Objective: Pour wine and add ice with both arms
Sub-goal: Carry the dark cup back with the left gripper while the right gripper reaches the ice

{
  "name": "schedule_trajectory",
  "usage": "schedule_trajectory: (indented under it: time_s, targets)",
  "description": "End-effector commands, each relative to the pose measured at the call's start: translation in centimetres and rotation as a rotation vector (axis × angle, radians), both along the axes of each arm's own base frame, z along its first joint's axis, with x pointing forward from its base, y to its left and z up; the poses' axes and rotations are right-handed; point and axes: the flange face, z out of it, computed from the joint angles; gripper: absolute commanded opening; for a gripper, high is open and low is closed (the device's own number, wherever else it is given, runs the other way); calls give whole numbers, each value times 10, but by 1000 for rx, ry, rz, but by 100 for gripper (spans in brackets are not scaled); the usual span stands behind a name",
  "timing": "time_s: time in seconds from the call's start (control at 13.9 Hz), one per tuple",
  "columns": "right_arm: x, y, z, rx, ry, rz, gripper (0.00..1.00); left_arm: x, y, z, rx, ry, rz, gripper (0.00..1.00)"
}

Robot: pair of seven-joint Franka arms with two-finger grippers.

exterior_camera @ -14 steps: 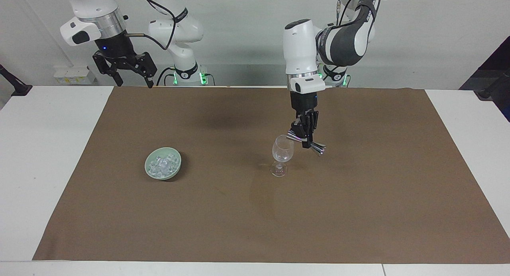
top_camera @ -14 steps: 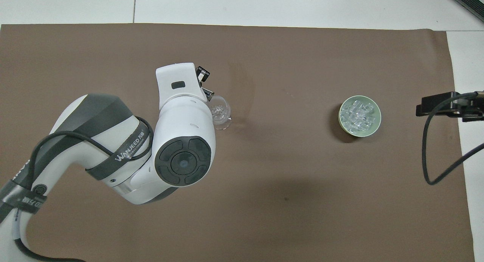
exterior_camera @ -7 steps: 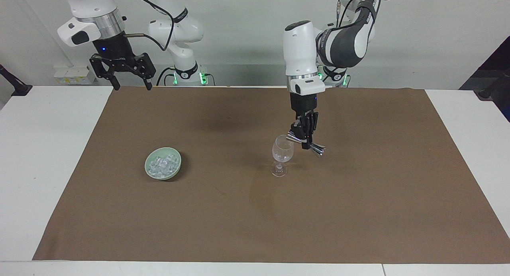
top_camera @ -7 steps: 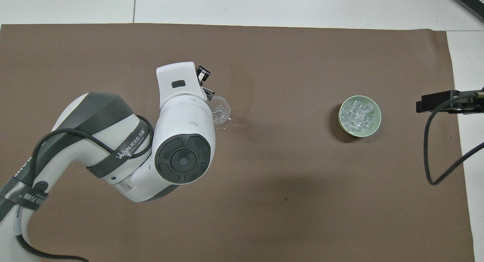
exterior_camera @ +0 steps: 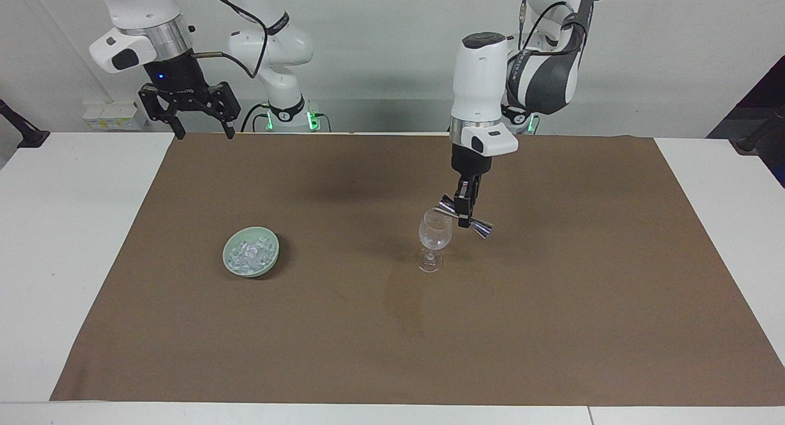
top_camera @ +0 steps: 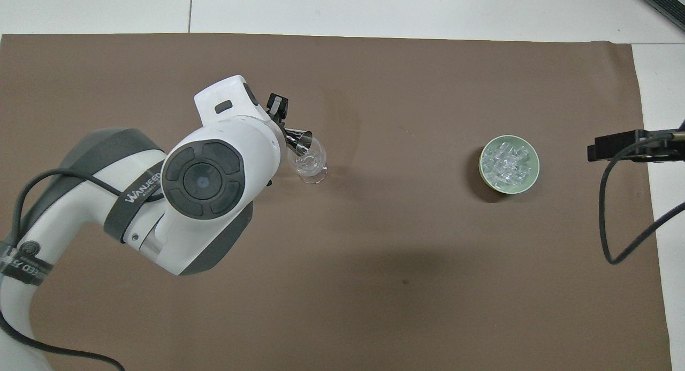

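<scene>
The left hand (exterior_camera: pixel 466 208) grips a tilted steel jigger (exterior_camera: pixel 465 217) over the fragile wine glass (exterior_camera: pixel 434 238). The right hand (exterior_camera: pixel 189 114) waits open; slippery ice (exterior_camera: pixel 248 254) needs a centred pinch.

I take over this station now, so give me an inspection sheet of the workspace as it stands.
Surface: brown mat over a white table.
Job's things: wine glass upright on the mat; ice heaped in a green bowl toward the right arm's end.
Clutter: nothing seen.
Grippers: left gripper shut on a metal jigger, tilted over the glass rim; right gripper open, raised over the table's edge, waiting.
Cables: black cable hanging at the right arm.
Surroundings: pale wall.
</scene>
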Motion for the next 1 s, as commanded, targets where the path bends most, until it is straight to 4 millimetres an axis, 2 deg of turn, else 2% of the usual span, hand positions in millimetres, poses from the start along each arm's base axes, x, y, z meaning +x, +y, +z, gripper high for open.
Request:
schedule_trajectory:
  time_s: [0.0,0.07,0.43,0.79,0.93]
  targets:
    - [-2,-5,-3,-5,12,21,100,8,12,0,-127,113,58,0]
    - [-2,-6,-3,-13,11,23,100,13,20,-1,-182,159,81,0]
    - [3,-8,-26,-17,25,50,100,37,82,-10,-394,333,136,0]
    - [17,-9,-50,-18,7,44,100,58,179,-21,-679,469,221,0]
    - [28,-9,-74,-19,-10,44,100,63,221,-32,-743,498,245,0]
